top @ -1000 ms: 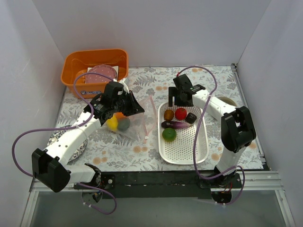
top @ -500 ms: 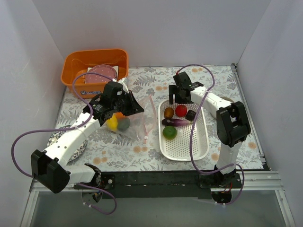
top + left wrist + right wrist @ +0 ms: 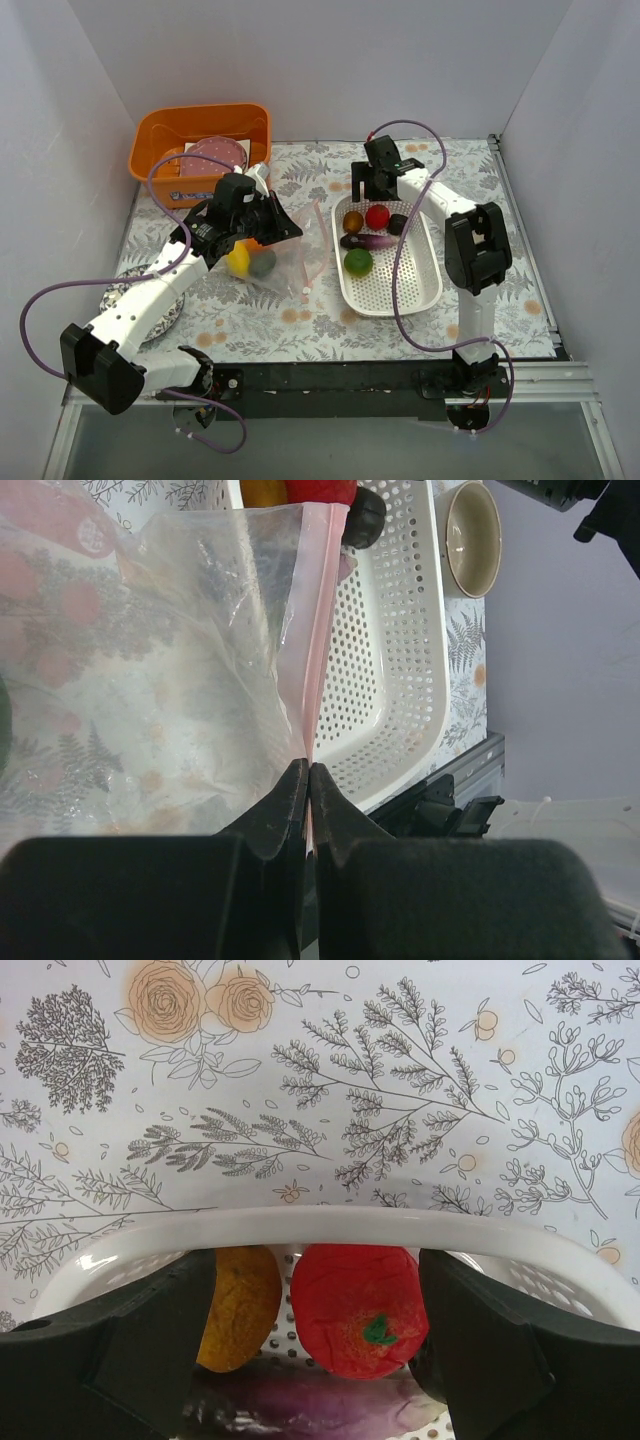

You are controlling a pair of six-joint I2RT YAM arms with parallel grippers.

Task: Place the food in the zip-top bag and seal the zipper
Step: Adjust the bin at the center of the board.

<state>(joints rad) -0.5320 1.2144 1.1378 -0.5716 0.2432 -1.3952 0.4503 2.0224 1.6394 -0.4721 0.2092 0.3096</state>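
My left gripper [image 3: 277, 226] is shut on the pink zipper [image 3: 318, 630] of the clear zip-top bag [image 3: 290, 255] and holds that edge up; the jaws [image 3: 308, 772] pinch the strip. A yellow mango [image 3: 238, 262], an orange piece [image 3: 254, 241] and a grey-green piece [image 3: 262, 263] lie in the bag. My right gripper [image 3: 375, 192] is open at the far end of the white basket [image 3: 400, 295]. Its fingers [image 3: 150, 1345] straddle a red apple [image 3: 360, 1305] and a brown-orange piece [image 3: 238, 1305] just behind the rim [image 3: 320, 1226]. A purple eggplant [image 3: 362, 241], a green piece [image 3: 357, 262] and a dark brown piece [image 3: 397, 224] also lie in the basket.
An orange bin [image 3: 160, 135] with a pink speckled plate [image 3: 213, 158] stands at the far left. A grey speckled dish [image 3: 160, 312] lies under my left arm. A beige bowl [image 3: 472, 535] sits right of the basket. White walls close in on three sides.
My right gripper has moved toward the far side, and the basket has shifted that way and a little left with it. The left gripper still holds the zipper in the same place.
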